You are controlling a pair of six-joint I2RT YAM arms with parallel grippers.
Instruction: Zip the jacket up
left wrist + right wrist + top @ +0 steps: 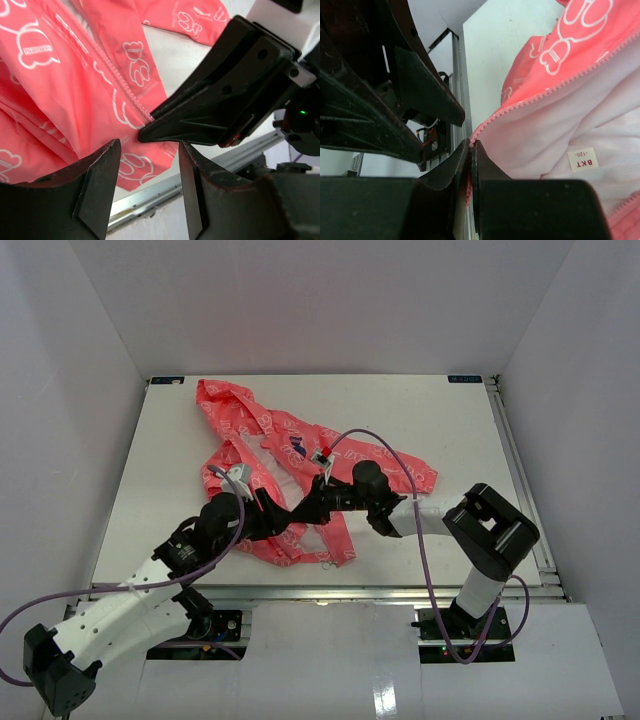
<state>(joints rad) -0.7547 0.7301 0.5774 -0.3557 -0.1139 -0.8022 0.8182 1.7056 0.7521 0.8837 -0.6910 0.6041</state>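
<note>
The coral-pink jacket [250, 425] with its white outline print lies spread open on the white table, hood at the far left. My right gripper [303, 510] is shut on the jacket's zipper edge near the hem. In the right wrist view the fingers [471, 146] pinch the pink zipper teeth [545, 95], beside the paler lining [555, 140] with a size label. My left gripper [282, 524] is open right beside it. In the left wrist view its jaws [150, 170] stand apart just below the right gripper's tip [145, 134] and hold nothing. The zipper line [120, 82] runs up from there.
The metal rail [400, 590] at the table's front edge lies just below both grippers. White walls enclose the table [470, 430] on three sides. A purple cable [400, 465] arcs over the right arm.
</note>
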